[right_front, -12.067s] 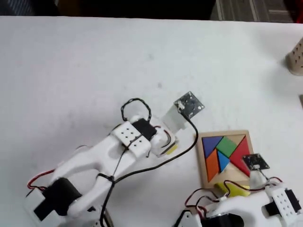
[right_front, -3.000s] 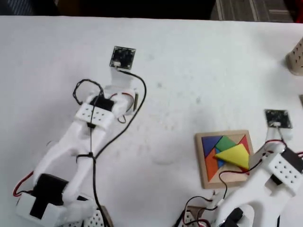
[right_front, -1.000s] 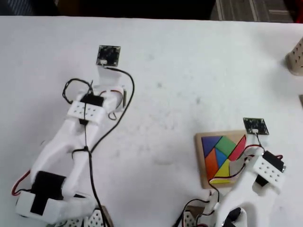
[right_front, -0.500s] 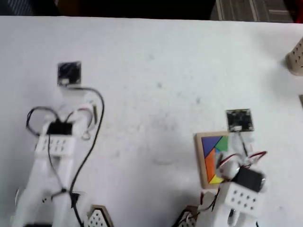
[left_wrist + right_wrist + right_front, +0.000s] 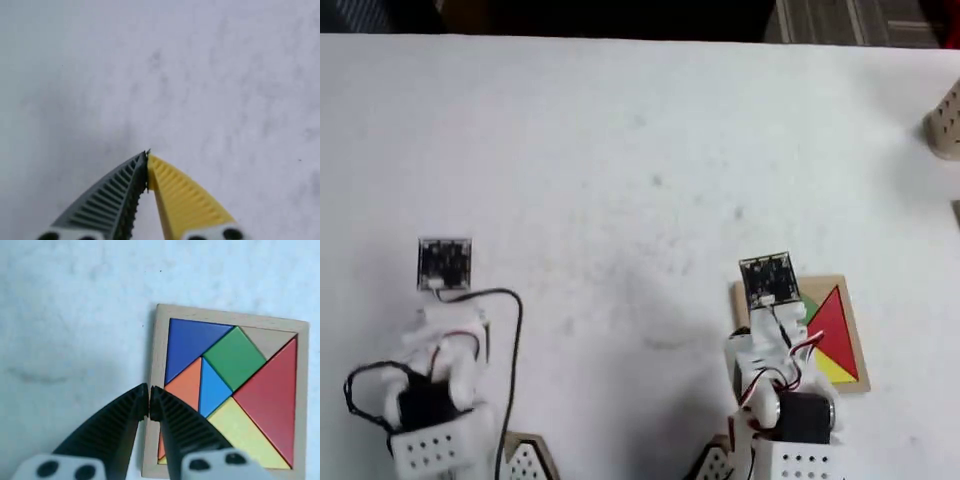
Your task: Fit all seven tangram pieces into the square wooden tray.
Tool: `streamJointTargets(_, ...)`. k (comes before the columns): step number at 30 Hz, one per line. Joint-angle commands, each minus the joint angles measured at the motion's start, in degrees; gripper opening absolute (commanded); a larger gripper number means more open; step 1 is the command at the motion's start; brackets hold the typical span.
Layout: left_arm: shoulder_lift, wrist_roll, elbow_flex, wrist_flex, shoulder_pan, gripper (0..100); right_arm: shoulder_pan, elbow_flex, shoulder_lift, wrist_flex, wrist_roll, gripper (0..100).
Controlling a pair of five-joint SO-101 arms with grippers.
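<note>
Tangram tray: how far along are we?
Done: the blue, green, orange, light blue, red and yellow pieces lie flat in the tray. In hand: nothing; both arms' jaws are shut and empty. Left: the wood-coloured triangle between green and red may be a bare slot or an unpainted piece; I cannot tell.

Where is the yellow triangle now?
The yellow triangle lies inside the wooden tray, right of centre in the high view, touching the red triangle and small blue triangle.

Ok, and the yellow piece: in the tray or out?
In. The yellow piece lies flat inside the wooden tray, flush against the red triangle. The shut right gripper holds nothing.
</note>
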Motion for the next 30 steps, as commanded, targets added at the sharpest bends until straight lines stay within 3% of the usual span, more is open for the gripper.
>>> streamJointTargets(1,-7.5,-1.0,-0.1,6.5,0.3,2,-0.4,-0.3,-0.4,0.2,-0.9,2.1)
streamJointTargets(10,-5.7,-1.3,5.0,6.6,0.9,2,0.0,0.2,-0.7,-0.2,-0.9,1.8)
streamJointTargets(18,-5.6,-1.1,6.4,7.0,0.9,2,8.4,12.6,-0.8,-9.5,-0.5,2.1)
streamJointTargets(30,-5.6,-1.1,6.4,7.0,0.9,2,8.0,13.8,-0.8,-9.7,-0.7,1.9)
